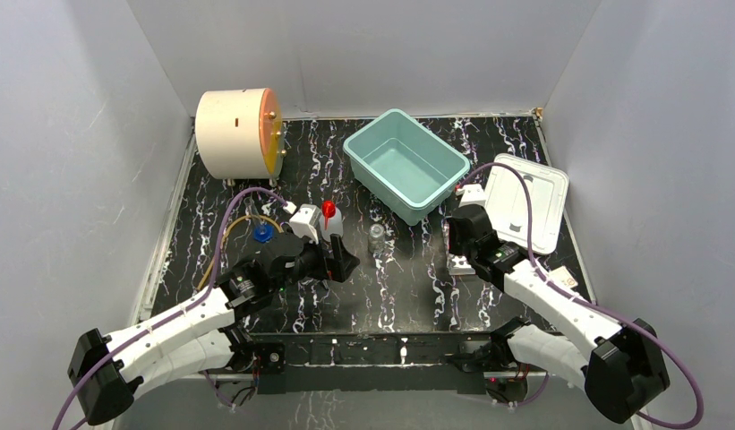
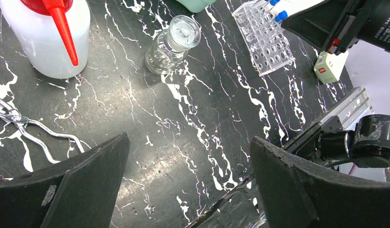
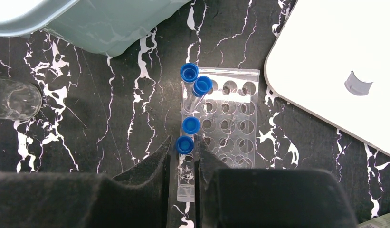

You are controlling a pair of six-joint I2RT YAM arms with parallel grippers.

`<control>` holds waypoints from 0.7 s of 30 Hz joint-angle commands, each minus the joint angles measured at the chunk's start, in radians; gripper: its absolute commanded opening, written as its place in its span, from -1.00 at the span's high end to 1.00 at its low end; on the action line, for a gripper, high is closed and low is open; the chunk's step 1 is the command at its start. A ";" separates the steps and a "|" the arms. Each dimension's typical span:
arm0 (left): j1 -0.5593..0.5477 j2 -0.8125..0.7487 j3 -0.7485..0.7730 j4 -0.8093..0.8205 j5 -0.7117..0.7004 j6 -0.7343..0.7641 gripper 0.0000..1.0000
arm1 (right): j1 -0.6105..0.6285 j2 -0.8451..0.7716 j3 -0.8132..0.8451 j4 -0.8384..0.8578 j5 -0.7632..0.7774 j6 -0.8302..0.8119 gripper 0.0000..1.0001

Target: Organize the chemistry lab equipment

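The white squeeze bottle with red nozzle (image 1: 330, 219) (image 2: 45, 38) stands left of centre. The clear glass vial (image 1: 377, 237) (image 2: 171, 45) stands to its right. My left gripper (image 1: 343, 262) (image 2: 190, 156) is open and empty over bare table, near the bottle. The clear tube rack (image 3: 231, 114) (image 2: 264, 42) holds several blue-capped tubes (image 3: 201, 85). My right gripper (image 1: 459, 255) (image 3: 185, 152) hangs over the rack, its jaws closed on the nearest blue-capped tube (image 3: 185, 145). The blue ring (image 1: 262, 235) and yellowish tubing (image 1: 243, 222) lie behind the left arm.
A teal bin (image 1: 405, 163) (image 3: 88, 28) stands at back centre, its white lid (image 1: 527, 199) (image 3: 335, 71) to the right. The cream drum (image 1: 238, 133) is at back left. A small white box (image 2: 328, 66) sits by the rack. Metal wire tongs (image 2: 22, 123) lie near the bottle.
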 commanded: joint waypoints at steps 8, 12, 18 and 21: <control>0.009 -0.016 -0.005 -0.001 0.003 0.015 -0.97 | 0.005 -0.006 -0.023 0.010 -0.030 0.019 0.67; 0.011 -0.013 -0.004 -0.002 0.002 0.017 -0.97 | 0.005 -0.011 -0.032 0.006 -0.033 0.030 0.67; 0.013 -0.011 -0.006 0.003 0.004 0.016 -0.97 | 0.006 -0.029 -0.055 0.010 -0.043 0.059 0.67; 0.013 -0.011 -0.009 0.007 0.004 0.015 -0.97 | 0.011 -0.033 -0.066 0.025 -0.038 0.074 0.69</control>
